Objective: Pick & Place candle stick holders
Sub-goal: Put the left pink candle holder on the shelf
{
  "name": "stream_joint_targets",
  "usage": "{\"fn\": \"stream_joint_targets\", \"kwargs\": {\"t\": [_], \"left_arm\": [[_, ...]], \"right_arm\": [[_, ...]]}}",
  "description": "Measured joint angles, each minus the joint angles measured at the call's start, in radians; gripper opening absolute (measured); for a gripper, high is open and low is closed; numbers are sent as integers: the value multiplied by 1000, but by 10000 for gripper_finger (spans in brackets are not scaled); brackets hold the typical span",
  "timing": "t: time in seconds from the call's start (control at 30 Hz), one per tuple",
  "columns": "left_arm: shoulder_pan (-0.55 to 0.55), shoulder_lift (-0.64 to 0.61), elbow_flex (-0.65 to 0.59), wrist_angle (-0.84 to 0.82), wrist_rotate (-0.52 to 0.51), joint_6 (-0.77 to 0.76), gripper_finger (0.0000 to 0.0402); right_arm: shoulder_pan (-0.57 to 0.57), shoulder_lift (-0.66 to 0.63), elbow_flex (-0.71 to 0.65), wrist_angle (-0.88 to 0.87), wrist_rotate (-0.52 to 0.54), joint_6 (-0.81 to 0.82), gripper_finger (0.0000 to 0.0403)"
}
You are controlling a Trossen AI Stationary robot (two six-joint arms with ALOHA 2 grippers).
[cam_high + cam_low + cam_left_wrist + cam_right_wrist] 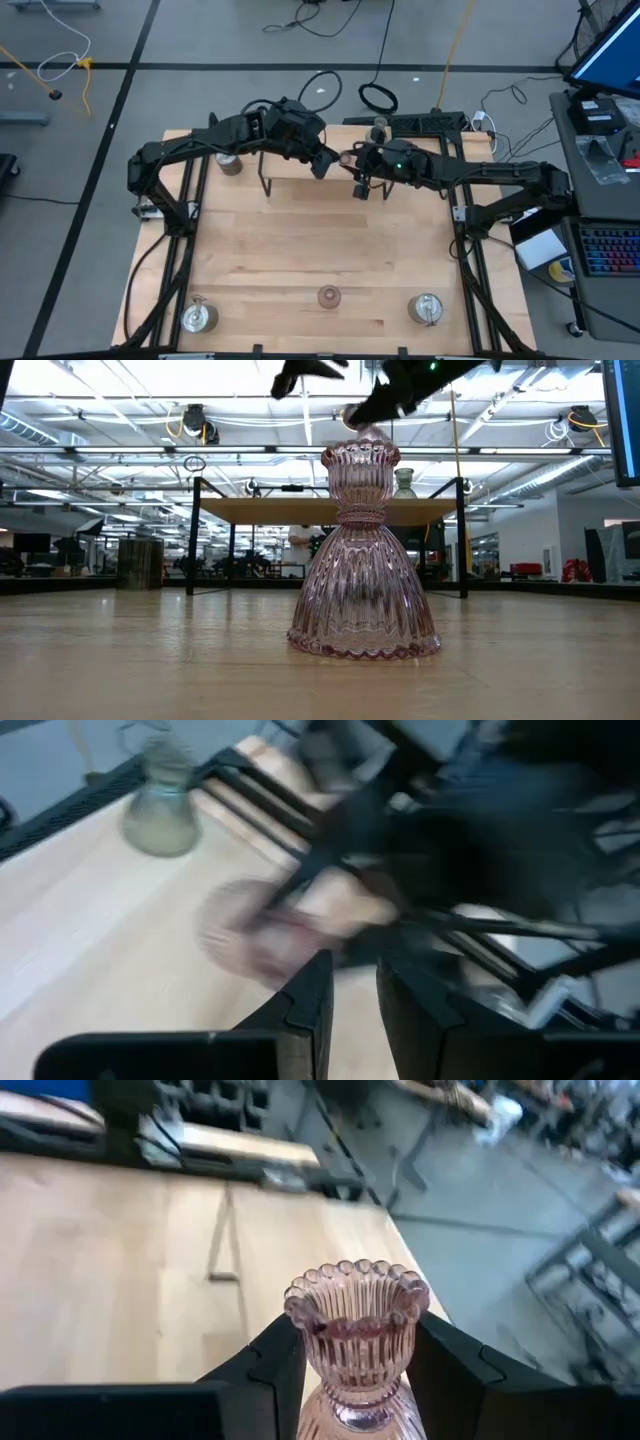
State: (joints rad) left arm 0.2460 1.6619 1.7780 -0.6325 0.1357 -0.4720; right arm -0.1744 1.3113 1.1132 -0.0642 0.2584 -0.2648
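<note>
The right end effector is squeezing the neck of a pink glass candle holder, up near 12 o'clock over the counter. Glass is slippery and breakable, so the neck is the safest hold. The left end effector is waiting close by, slightly open, holding nothing.

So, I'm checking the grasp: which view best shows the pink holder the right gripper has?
The right wrist view: the pink holder is large and clear in it, neck between the right gripper fingers. High view shows a speck; left wrist, a blur.
</note>
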Motion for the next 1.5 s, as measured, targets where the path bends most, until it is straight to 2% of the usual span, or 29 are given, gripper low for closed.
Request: {"fn": "stream_joint_targets", "kwargs": {"t": [0.1, 0.33, 0.53, 0.7, 0.93, 1.3, 1.5], "left_arm": [[2, -15, 1, -12, -6, 1, 81], [1, -39, 1, -40, -23, 28, 81], [3, -35, 0, -128, -33, 68, 81], [0, -35, 0, -218, -103, 98, 81], [-2, -35, 0, -362, -188, 111, 81], [-37, -49, 0, -490, -354, 130, 81], [-38, -47, -1, -550, -374, 130, 81]], "right_arm": [[-11, -2, -11, 16, 34, 18, 133], [-49, -3, -20, 29, 34, 51, 133], [-96, -3, -20, 44, 30, 149, 133], [-118, -3, -20, 81, 30, 230, 133], [-121, -3, -32, 224, 34, 284, 132], [-121, -3, -257, 577, 182, 359, 132], [-121, -4, -310, 711, 195, 359, 132]]}}
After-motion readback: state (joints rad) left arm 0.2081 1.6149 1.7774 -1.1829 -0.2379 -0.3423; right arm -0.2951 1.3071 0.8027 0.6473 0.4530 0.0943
